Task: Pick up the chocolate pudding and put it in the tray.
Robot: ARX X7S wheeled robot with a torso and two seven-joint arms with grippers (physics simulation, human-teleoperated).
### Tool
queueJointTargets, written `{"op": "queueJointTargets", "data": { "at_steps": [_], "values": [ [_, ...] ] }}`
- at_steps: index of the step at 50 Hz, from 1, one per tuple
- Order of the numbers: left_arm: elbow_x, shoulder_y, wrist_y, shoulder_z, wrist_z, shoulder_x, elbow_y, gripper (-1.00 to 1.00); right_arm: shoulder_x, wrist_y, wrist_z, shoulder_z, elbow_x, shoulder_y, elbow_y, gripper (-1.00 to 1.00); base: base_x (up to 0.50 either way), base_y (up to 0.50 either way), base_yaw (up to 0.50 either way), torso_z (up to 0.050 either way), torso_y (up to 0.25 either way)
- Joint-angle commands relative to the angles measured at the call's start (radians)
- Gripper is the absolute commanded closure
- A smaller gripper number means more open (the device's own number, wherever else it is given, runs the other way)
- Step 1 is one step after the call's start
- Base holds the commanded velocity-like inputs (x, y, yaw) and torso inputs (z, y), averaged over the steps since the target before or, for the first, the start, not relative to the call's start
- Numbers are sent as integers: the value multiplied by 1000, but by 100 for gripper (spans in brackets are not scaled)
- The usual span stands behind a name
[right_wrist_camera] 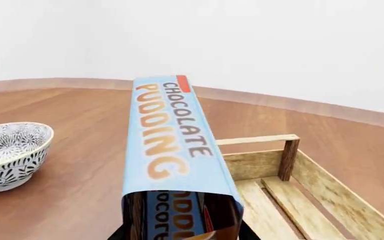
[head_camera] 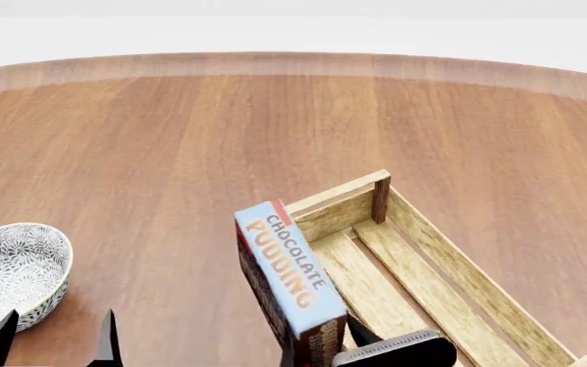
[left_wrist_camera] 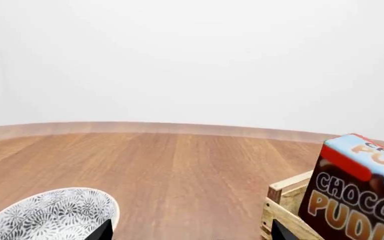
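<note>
The chocolate pudding (right_wrist_camera: 175, 150) is pinched on edge by the right gripper (head_camera: 375, 353), raised over the tray's (head_camera: 446, 260) near left rail for lowering inside. The left gripper (head_camera: 54, 340) is held spread beside the patterned bowl (head_camera: 13, 267), clear of the work.

Little of the robot shows. In the head view the left tool (head_camera: 54, 344) appears as two flat, matte black, pointed fingers (head_camera: 105, 340), plain and unmarked. The right tool (head_camera: 360, 348) shows a dark grey rounded housing with a finely ribbed edge strip. In the left wrist view only two black fingertips (left_wrist_camera: 100, 231) show. No cables or screws can be made out.
</note>
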Motion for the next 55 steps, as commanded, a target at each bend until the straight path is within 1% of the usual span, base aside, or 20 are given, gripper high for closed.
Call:
{"op": "queueJointTargets", "data": {
  "at_steps": [1,4,9,37,55],
  "values": [
    [-5,0,6,3,-3,-3,-6,-100,6,0,23,49,-15,36,21,100,0,0,0,0,0],
    [-1,0,12,6,-5,-1,-13,-100,-2,-40,22,63,-15,43,84,100,0,0,0,0,0],
    [-2,-1,15,6,-7,-2,-21,-100,-4,-67,29,77,-15,49,124,100,0,0,0,0,0],
    [-13,-7,34,12,-11,-6,-45,-100,1,-119,64,132,-5,89,269,100,0,0,0,0,0],
    [-18,-14,25,19,-19,-14,-40,-100,-5,-173,105,142,-45,117,401,100,0,0,0,0,1]
  ]
}}
